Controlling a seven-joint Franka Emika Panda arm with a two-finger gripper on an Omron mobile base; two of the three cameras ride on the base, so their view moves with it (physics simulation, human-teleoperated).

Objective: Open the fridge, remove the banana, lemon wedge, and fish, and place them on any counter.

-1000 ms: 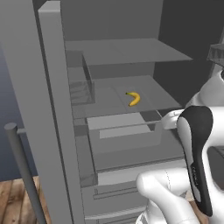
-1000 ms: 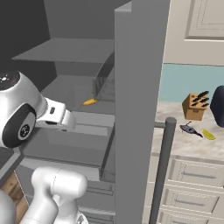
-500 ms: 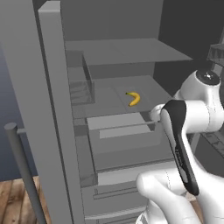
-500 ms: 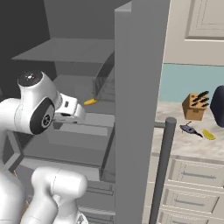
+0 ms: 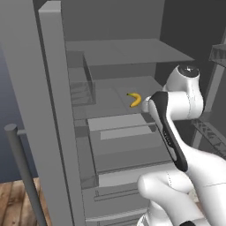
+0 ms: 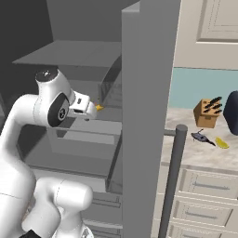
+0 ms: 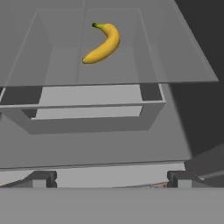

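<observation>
The pincer (image 7: 111,178) stands at full spread with nothing between its tips; the two dark fingertips (image 7: 41,178) sit far apart at the lower edge of the hand view. It points into the open fridge (image 5: 53,110), level with a grey shelf and just above the pull-out drawer (image 7: 87,111) below it.

The banana (image 7: 103,43) lies on that grey shelf (image 7: 183,65), above the drawer, well apart from the pincer and slightly left of its centre line, stem end away from it. In the left base view the banana (image 5: 135,99) rests near the middle of the shelf, just left of the arm's wrist. A clear bin (image 5: 81,90) is fixed to the inside of the open left door.

The fridge door (image 6: 148,116) stands open edge-on, its bar handle (image 6: 173,181) between the robot and the bench (image 6: 204,155). On the bench, to the right of the door, lie the fish (image 6: 201,137) and the lemon wedge (image 6: 222,143), near each other; behind them stand a knife block (image 6: 207,111) and a dark rounded object (image 6: 231,111), partly cut off.

No writing is legible
</observation>
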